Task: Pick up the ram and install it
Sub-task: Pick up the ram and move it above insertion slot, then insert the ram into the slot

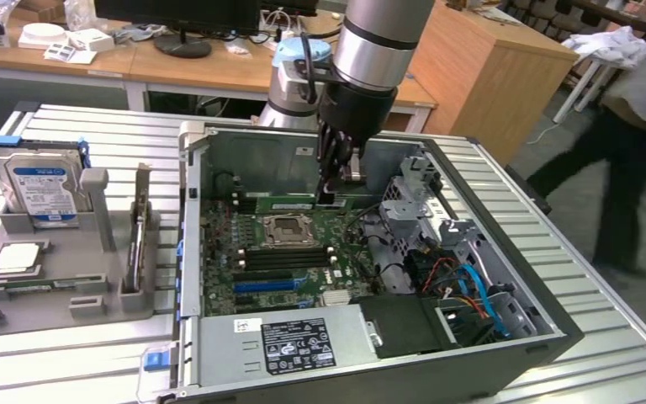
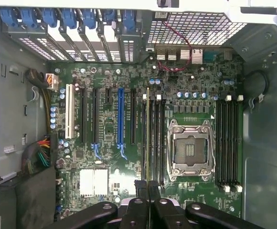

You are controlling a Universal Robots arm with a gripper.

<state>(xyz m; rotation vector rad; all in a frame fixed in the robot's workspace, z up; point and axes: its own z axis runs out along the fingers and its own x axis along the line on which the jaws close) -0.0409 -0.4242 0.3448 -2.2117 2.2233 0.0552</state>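
While it stands on edge along the memory slots (image 2: 156, 138), the ram (image 1: 285, 204) is pinched at one end by the gripper (image 1: 330, 200), fingers (image 2: 141, 187) closed tight on it. Wrist view catches the ram (image 2: 148, 133) edge-on, a thin line running away from the fingertips, lined up with the slot row just beside the socket (image 2: 192, 150). Can't tell if it is fully seated or just resting on the slot.

In the exterior view the ram is at 12 o'clock of the socket (image 1: 282, 229), lying crosswise, all inside the open case (image 1: 548, 332). The arm (image 1: 373, 42) drops in from 12 o'clock. More slots flank the socket's other side. A blue slot (image 2: 120, 117) and a white slot (image 2: 69, 114) lie further out on the board (image 2: 105, 200).

The power supply (image 1: 283, 341) is at 6 o'clock of the board, and blue and orange cables (image 1: 469, 282) at 4 o'clock. Outside the case, at 9 o'clock, a grey tray (image 1: 71, 290) holds an upright drive (image 1: 43, 181) and a flat silver chip (image 1: 18, 257). Everything rests on a ribbed table (image 1: 65, 366). A person (image 1: 626, 135) stands at 2 o'clock, well apart.
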